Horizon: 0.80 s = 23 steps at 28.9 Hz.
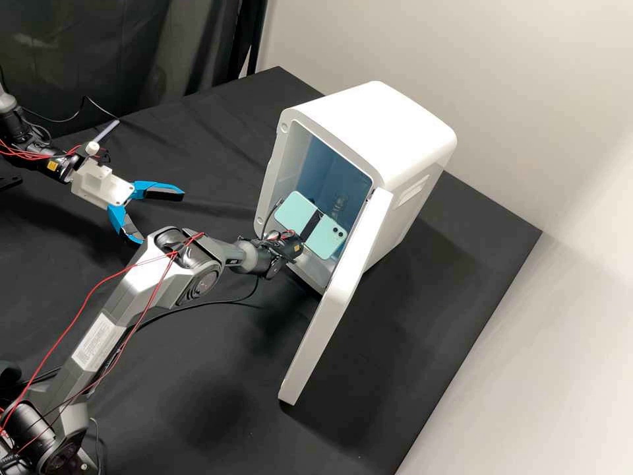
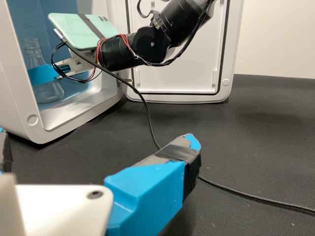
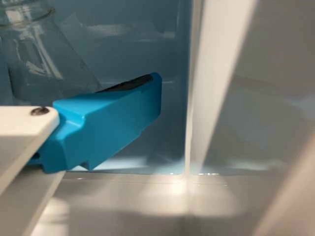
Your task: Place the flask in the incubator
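Note:
The white incubator [image 1: 395, 132] stands at the back of the bench with its door [image 1: 330, 310] swung wide open. A clear glass flask [image 2: 42, 81] stands upright on the floor of its blue-lined chamber [image 2: 74, 105]. My right arm [image 1: 244, 256] reaches in through the opening, a pale green phone-like block [image 1: 310, 224] on its wrist. My right gripper [image 3: 110, 83] is inside, close beside the flask [image 3: 34, 44]. My left gripper [image 1: 157, 215] hangs open and holds nothing above the bench, well left of the incubator, its blue finger [image 2: 162, 182] facing the opening.
A black cable [image 2: 152, 132] trails across the black bench [image 1: 409, 343] in front of the incubator. The open door [image 2: 182, 73] juts toward the bench's front. The bench's right edge [image 1: 488, 330] runs close behind the incubator. Dark curtains hang at the back left.

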{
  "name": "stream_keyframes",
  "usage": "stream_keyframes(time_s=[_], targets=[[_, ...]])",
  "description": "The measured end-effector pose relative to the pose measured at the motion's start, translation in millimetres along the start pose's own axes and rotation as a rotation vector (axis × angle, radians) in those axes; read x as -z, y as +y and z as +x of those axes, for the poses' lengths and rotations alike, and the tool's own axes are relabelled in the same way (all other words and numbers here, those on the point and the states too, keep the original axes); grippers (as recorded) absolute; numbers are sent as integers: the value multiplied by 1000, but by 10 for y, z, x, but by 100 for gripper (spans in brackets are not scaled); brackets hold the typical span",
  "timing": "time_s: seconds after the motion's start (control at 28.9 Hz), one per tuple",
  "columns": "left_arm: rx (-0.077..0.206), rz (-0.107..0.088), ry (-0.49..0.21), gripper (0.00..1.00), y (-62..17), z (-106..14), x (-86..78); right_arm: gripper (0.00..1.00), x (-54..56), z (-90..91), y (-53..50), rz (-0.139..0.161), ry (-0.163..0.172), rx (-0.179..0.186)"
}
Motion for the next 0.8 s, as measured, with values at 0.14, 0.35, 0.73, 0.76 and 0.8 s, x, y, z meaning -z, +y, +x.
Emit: stream_keyframes(time_s=[0.14,0.35,0.73,0.76,0.8], targets=[[0,0,0,100,0,0,0,100,-22,-7,-6,0,-4,1],[0,0,0,100,0,0,0,100,-113,-56,-59,5,-25,15],[0,0,0,100,0,0,0,100,-64,-203,-21,-10,7,1],[0,0,0,100,0,0,0,100,-77,-210,-7,-10,4,-1],[0,0,0,100,0,0,0,100,-100,-218,-12,-9,-1,0]])
